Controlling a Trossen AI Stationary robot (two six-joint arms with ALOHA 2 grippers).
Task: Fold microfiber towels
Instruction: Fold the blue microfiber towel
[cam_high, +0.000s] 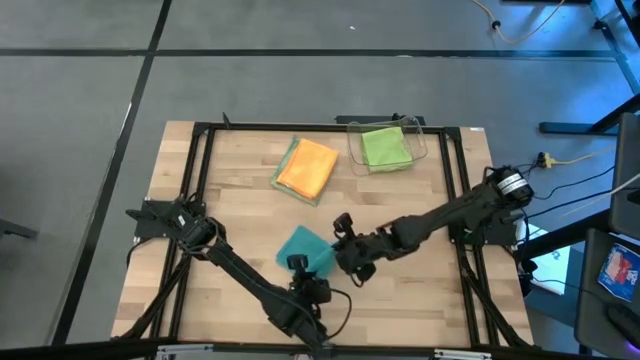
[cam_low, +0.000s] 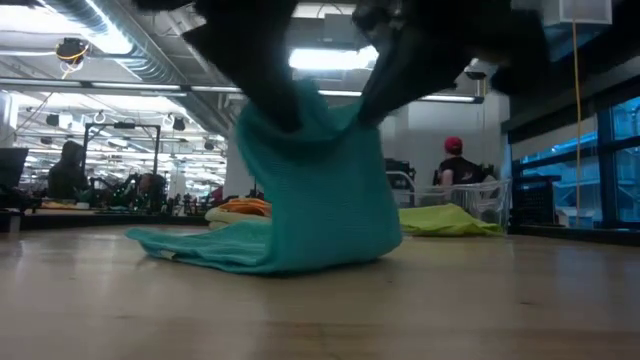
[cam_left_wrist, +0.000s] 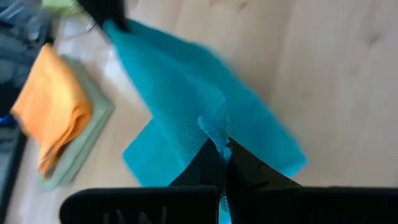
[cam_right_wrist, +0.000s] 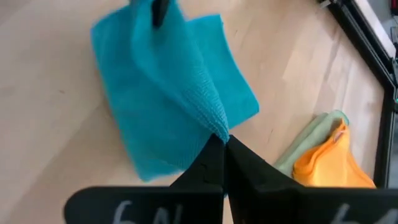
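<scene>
The teal towel is near the table's front middle, raised at two points and draped to the table, where its lower part lies. My left gripper and my right gripper are both shut on it. The folded orange towel lies on the pale sage towel at the far middle. The lime green towel lies in the clear bin. My left gripper pinches a corner of the teal towel between its two fingers, coming from above. The cloth hangs below it, with its lower part on the table. My right gripper pinches another corner of the teal towel between its two fingers, from above. The edge between the two holds sags a little.
The orange and sage stack and the clear bin stand toward the far edge. Bare wood lies to the right and front of the teal towel. A person in a red cap shows in the room behind.
</scene>
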